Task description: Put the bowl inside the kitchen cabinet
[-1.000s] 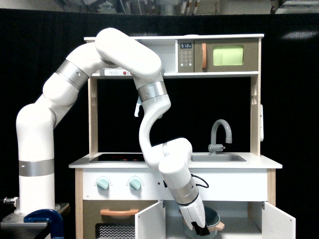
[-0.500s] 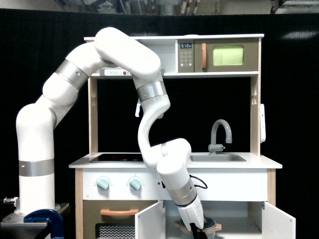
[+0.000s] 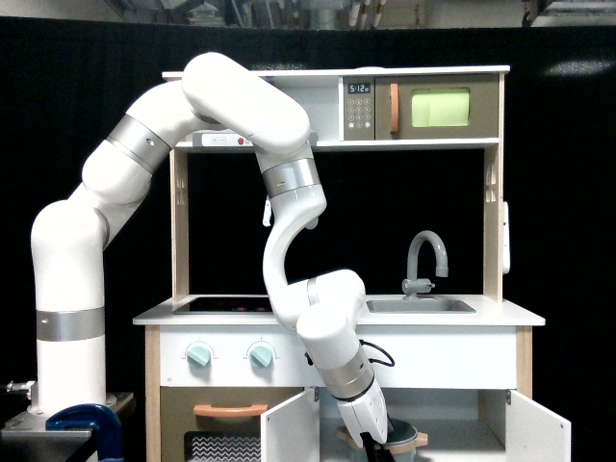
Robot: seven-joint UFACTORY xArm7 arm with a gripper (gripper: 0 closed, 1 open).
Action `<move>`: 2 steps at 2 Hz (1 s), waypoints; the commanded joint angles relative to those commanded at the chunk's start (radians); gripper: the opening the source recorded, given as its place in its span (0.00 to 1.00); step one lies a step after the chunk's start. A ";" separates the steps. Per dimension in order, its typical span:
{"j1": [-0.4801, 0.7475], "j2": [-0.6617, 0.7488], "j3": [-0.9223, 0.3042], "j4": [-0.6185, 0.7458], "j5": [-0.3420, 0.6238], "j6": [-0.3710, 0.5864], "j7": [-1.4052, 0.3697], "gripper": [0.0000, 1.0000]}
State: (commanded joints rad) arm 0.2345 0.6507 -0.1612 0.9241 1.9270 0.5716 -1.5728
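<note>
Change: over the last second the bowl (image 3: 402, 438) has been lowered and levelled inside the kitchen cabinet (image 3: 452, 423), and the forearm has been drawn toward the exterior view's left.
Meaning: placement is judged nearly complete.
Hand (image 3: 375, 450): cut off at the frame's bottom edge; whether it grips the rim cannot be told.
Room: both white doors (image 3: 289, 423) are swung open, leaving a wide gap for withdrawal.

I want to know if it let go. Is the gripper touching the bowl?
Cannot tell. In the exterior view the gripper overlaps the bowl at the frame's bottom edge, hiding any contact or gap.
</note>
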 joint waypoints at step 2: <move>-0.058 -0.173 -0.010 -0.127 -0.144 -0.005 0.072 1.00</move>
State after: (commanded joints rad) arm 0.1765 0.4774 -0.1715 0.7969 1.7826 0.5668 -1.5006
